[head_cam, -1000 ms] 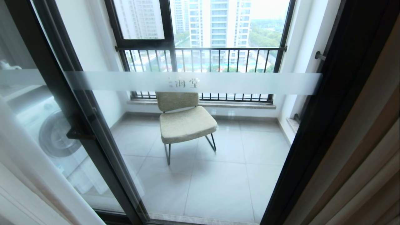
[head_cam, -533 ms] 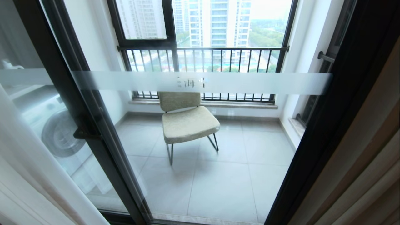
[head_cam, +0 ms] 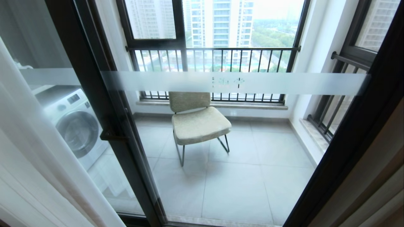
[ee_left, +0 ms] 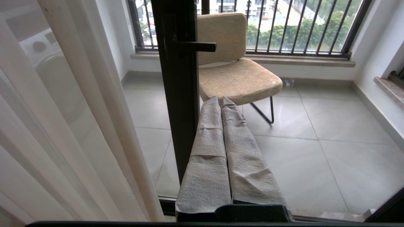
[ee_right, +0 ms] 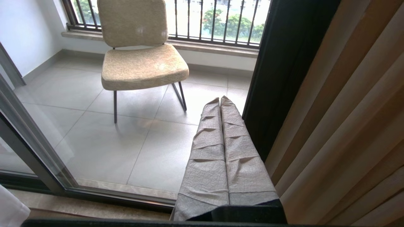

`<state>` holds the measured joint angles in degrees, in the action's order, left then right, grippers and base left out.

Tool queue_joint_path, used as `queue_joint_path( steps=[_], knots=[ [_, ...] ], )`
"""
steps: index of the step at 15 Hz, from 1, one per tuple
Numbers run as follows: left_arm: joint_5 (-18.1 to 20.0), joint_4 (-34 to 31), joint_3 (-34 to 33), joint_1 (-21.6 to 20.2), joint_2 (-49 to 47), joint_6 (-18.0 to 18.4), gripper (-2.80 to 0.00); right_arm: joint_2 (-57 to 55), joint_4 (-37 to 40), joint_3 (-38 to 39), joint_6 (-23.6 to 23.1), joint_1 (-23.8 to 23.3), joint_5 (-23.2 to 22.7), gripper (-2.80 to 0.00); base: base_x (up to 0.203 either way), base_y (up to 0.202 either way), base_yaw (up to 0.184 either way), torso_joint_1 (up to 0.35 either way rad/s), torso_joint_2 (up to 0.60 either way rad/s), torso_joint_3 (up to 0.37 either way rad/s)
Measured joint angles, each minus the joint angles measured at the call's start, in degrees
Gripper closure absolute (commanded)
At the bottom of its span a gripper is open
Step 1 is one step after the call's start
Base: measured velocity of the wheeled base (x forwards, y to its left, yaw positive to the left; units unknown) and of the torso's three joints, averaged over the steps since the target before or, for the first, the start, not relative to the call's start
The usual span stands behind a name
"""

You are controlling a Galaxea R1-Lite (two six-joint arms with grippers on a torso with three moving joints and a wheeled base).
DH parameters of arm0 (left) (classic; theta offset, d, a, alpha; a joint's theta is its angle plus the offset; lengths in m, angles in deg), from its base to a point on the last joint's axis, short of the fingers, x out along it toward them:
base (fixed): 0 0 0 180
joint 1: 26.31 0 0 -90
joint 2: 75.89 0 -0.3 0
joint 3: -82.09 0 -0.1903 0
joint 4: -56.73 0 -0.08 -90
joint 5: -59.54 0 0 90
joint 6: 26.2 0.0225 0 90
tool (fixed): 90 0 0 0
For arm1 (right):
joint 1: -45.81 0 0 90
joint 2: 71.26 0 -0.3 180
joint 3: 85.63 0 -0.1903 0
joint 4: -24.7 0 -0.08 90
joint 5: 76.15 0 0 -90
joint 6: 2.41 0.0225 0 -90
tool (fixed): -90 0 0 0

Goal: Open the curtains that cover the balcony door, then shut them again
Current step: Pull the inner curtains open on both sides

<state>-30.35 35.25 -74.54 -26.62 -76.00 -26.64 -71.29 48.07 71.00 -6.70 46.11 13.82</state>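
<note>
Sheer white fabric hangs at the left edge of the head view, the sheer panel (head_cam: 34, 164) of the curtains, while the beige-grey drape (head_cam: 378, 176) fills the lower right corner; between them the balcony door (head_cam: 221, 142) stands bare, its black lever handle (head_cam: 112, 135) on the left stile and the frosted band (head_cam: 284, 83) running across the glass, with a chair (head_cam: 199, 121) and a washing machine (head_cam: 74, 123) on the balcony beyond. Neither arm shows in this view. From the left wrist, the left gripper (ee_left: 221, 102) has its cloth-wrapped fingers pressed together on nothing and points at the door stile, with the sheer panel (ee_left: 72, 126) hanging just beside it on the outer side, its folds running floor to ceiling. From the right wrist, the right gripper (ee_right: 220, 101) is likewise closed and empty, aimed at the glass near the door's dark right frame (ee_right: 284, 69), and the drape (ee_right: 344, 132) falls in long vertical pleats just beside it, again on the outer side. Each curtain thus lies outboard of its nearer gripper, so closing would likely mean reaching outward and drawing inward across the glass.
</note>
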Motion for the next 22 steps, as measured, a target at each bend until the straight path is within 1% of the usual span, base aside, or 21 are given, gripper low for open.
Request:
queue_joint_path(
  steps=[22],
  knots=[
    [-0.01, 0.11, 0.0, -0.02, 0.0, -0.07, 0.0, 0.0, 0.0, 0.0, 0.13, 0.06, -0.07, 0.0, 0.0, 0.194, -0.001, 0.001, 0.0, 0.003]
  ],
)
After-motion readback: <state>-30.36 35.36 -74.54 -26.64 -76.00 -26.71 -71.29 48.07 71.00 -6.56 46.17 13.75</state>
